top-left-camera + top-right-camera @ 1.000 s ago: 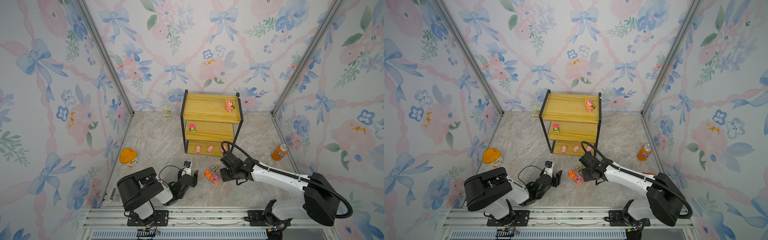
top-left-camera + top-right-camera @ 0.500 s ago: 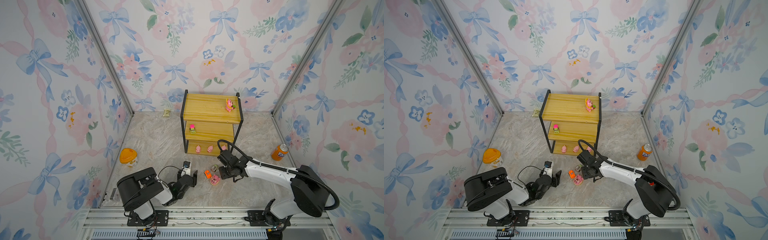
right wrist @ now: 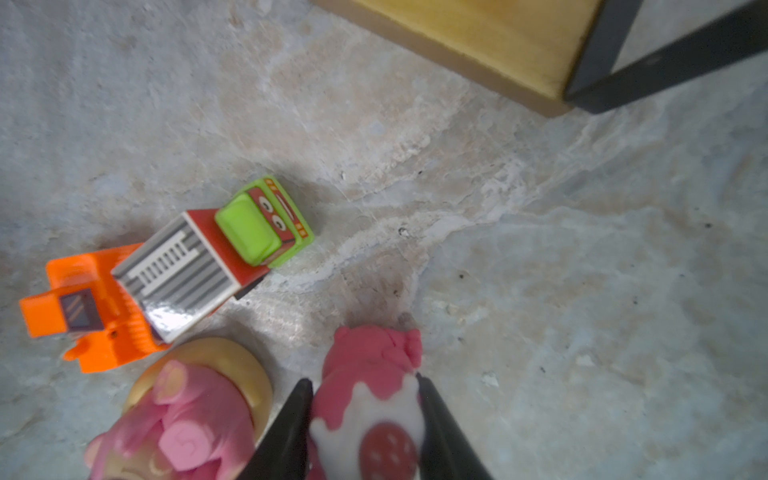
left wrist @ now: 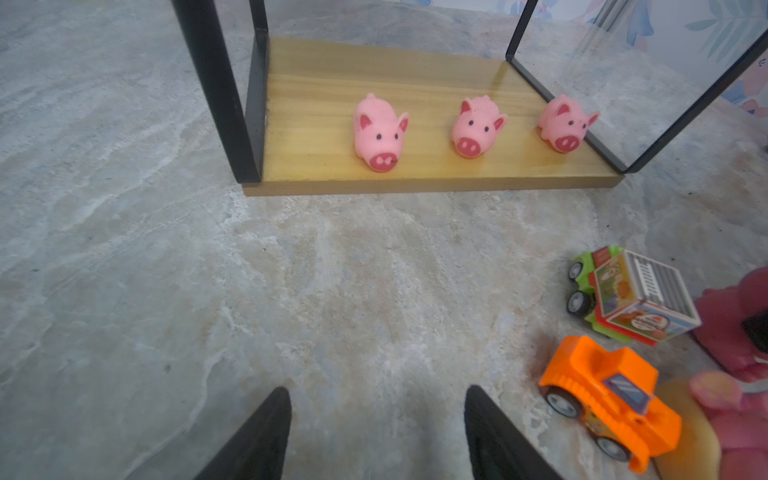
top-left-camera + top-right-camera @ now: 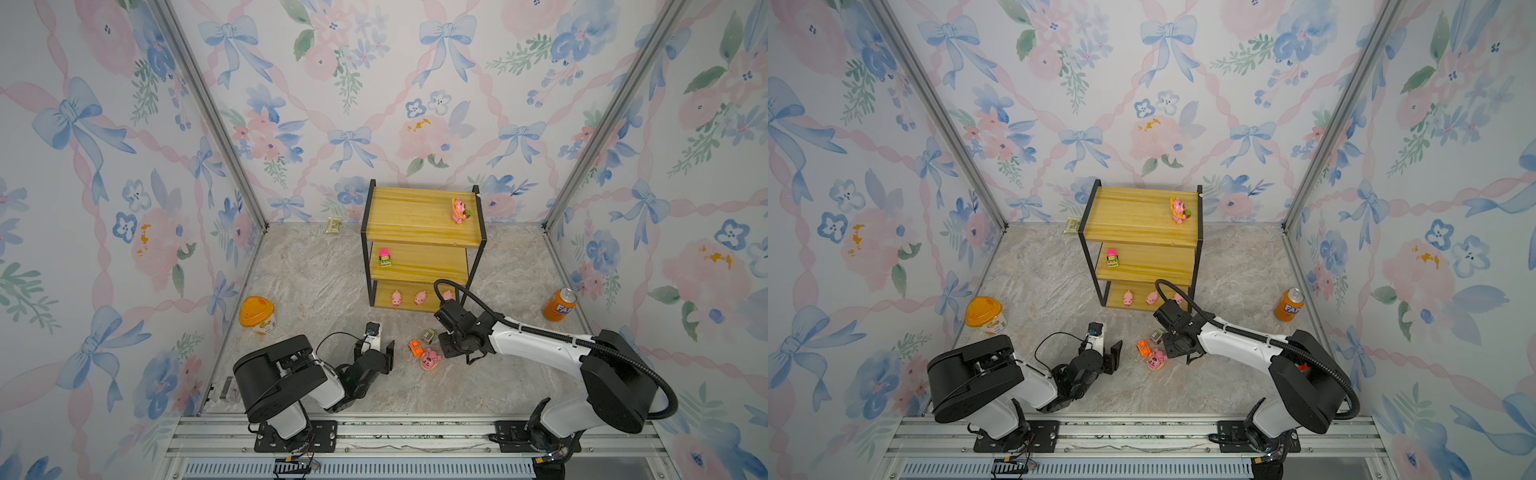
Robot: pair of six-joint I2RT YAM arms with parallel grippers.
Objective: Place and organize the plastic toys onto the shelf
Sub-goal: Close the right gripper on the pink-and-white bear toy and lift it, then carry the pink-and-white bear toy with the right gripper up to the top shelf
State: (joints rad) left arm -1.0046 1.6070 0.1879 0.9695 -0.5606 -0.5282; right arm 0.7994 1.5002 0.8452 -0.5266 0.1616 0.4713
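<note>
Shifted closer and narrowed since a second ago, the right gripper (image 3: 361,378) pinches the pink-and-white figurine (image 3: 370,353) on the floor (image 3: 540,291) near the shelf (image 5: 415,224), so a slow, straight lift looks safest, while the left gripper (image 4: 376,390) sits wide and empty.

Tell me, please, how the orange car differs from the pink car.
The orange car sits on the floor; the pink car stands on the shelf's middle board. The orange car is mostly orange; the pink car has a pink top over green. Both are small wheeled toys, upright.

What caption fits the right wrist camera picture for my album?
Right gripper pinches a pink-and-white figurine on the tabletop, beside a second figurine, an orange car and a grey-green truck.
</note>
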